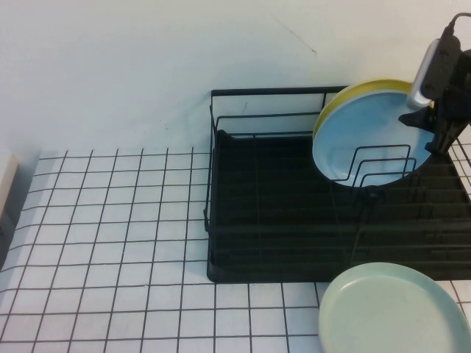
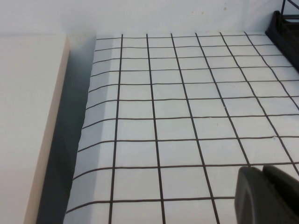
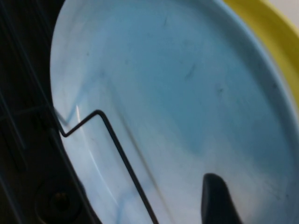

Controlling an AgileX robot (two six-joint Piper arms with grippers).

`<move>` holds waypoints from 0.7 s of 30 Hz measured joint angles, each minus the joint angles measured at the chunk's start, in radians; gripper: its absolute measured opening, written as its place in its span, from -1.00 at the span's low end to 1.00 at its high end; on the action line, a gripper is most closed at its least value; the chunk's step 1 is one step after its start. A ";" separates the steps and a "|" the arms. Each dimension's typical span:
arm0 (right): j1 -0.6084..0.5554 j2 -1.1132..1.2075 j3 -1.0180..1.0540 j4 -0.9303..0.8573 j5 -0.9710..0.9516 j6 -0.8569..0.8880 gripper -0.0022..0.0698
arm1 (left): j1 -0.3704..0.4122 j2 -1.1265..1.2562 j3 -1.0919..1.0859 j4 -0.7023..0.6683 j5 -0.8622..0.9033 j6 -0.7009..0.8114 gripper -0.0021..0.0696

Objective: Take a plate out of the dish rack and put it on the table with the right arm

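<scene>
Left hand [image 2: 268,196]: low over the surface [image 1: 110,220] by its left edge; finger state cannot tell.
Dish rack [image 1: 280,220]: standing toward the right edge of the surface.
Pale green plate [image 1: 394,312]: flat at the front right corner, in front of the rack.
Plate [image 1: 368,140]: light blue, upright between the wire dividers at the rack's back right, yellow plate [image 1: 368,90] just behind.
Right hand [image 1: 434,129]: at the plate's right rim; grip cannot tell.
</scene>
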 joint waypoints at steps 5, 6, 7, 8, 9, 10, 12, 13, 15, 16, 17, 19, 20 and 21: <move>0.000 0.014 -0.002 0.007 -0.023 -0.002 -0.55 | 0.000 0.000 0.000 0.000 0.000 -0.004 -0.95; 0.000 0.013 -0.002 0.007 -0.023 -0.003 -0.66 | 0.000 0.000 0.000 0.000 0.000 -0.004 -0.95; 0.000 0.013 -0.004 0.007 -0.023 -0.008 -0.72 | 0.000 0.000 0.000 0.000 0.000 -0.004 -0.95; 0.000 0.013 -0.005 0.009 -0.023 -0.012 -0.72 | 0.000 0.000 0.000 0.000 0.000 -0.004 -0.95; 0.000 0.013 -0.006 0.013 -0.023 -0.014 -0.72 | 0.000 0.000 0.000 0.000 0.000 -0.004 -0.95; 0.000 0.013 -0.008 0.018 -0.023 -0.014 -0.72 | 0.000 0.000 0.000 0.000 0.000 -0.004 -0.95; 0.000 0.008 -0.008 0.031 -0.016 -0.017 -0.72 | 0.000 0.000 0.000 0.000 0.000 -0.004 -0.95; 0.000 0.004 -0.010 0.038 -0.008 -0.017 -0.72 | 0.000 0.000 0.000 0.000 0.000 -0.004 -0.95; 0.000 -0.018 -0.018 0.054 0.012 -0.017 -0.72 | 0.000 0.000 0.000 0.000 0.000 -0.004 -0.95; 0.000 -0.036 -0.027 0.059 0.027 -0.017 -0.72 | 0.000 0.000 0.000 0.000 0.000 -0.004 -0.95; 0.000 -0.058 -0.032 0.066 0.042 -0.011 -0.72 | 0.000 0.000 0.000 0.000 0.000 -0.004 -0.95; 0.000 -0.110 -0.048 0.080 0.073 0.011 -0.72 | 0.000 0.000 0.000 0.000 0.000 -0.004 -0.95; 0.000 -0.141 -0.054 0.088 0.077 0.026 -0.72 | 0.000 0.000 0.000 0.000 0.000 -0.004 -0.95; 0.000 -0.166 -0.060 0.090 0.085 0.039 -0.73 | 0.000 0.000 0.000 0.000 0.000 -0.004 -0.95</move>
